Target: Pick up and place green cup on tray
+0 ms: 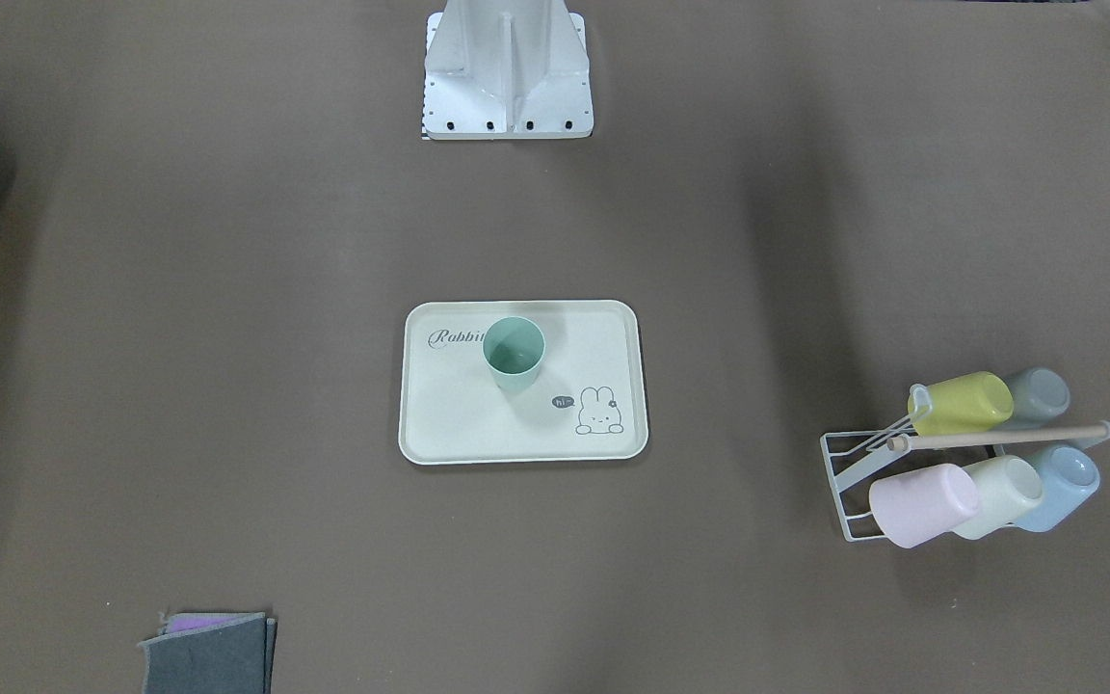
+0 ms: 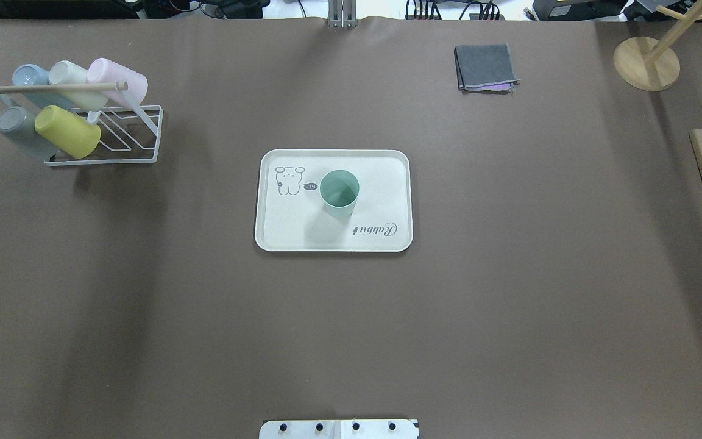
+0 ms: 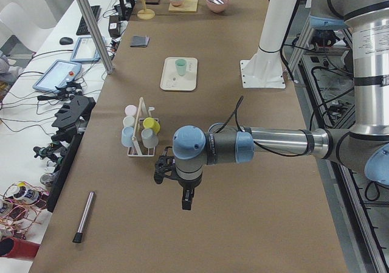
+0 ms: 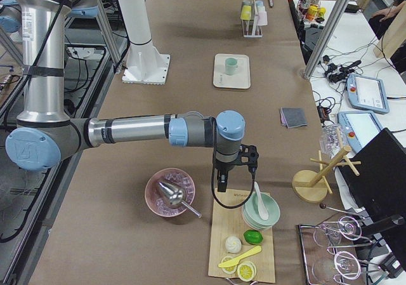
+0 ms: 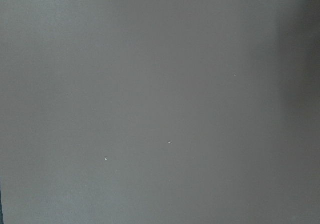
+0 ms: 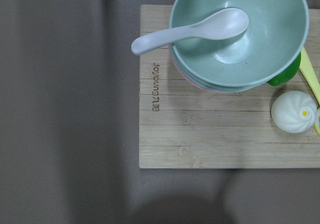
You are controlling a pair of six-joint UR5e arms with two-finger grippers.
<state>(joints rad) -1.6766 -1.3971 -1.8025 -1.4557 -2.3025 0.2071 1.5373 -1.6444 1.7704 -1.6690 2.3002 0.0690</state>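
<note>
I am operating in a robotics lab. Indicators:

- Two industrial arms, left [image 3: 279, 142] and right [image 4: 127, 131], reach over a paper-covered table [image 2: 509, 305].
- A white pedestal [image 1: 507, 77] stands on the table, with bolts along its base plate.
- An aluminium post [image 3: 100, 49] rises at the table's edge.
- Side benches carry teach pendants [image 4: 365, 89], a keyboard [image 3: 81, 24], a mouse [image 3: 65, 40] and loose cables [image 3: 24, 124].
- A black monitor [image 4: 380, 171] stands beside the table.

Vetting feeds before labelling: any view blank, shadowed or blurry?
Left wrist view: only featureless brown table, darker at right edge. Right wrist view: sharp, soft shadow bands beside the slatted wooden board. Overhead view: uneven light, no glare; small sea-green plastic cup on flat cream rectangular tray is crisp, with a faint shadow.
</note>
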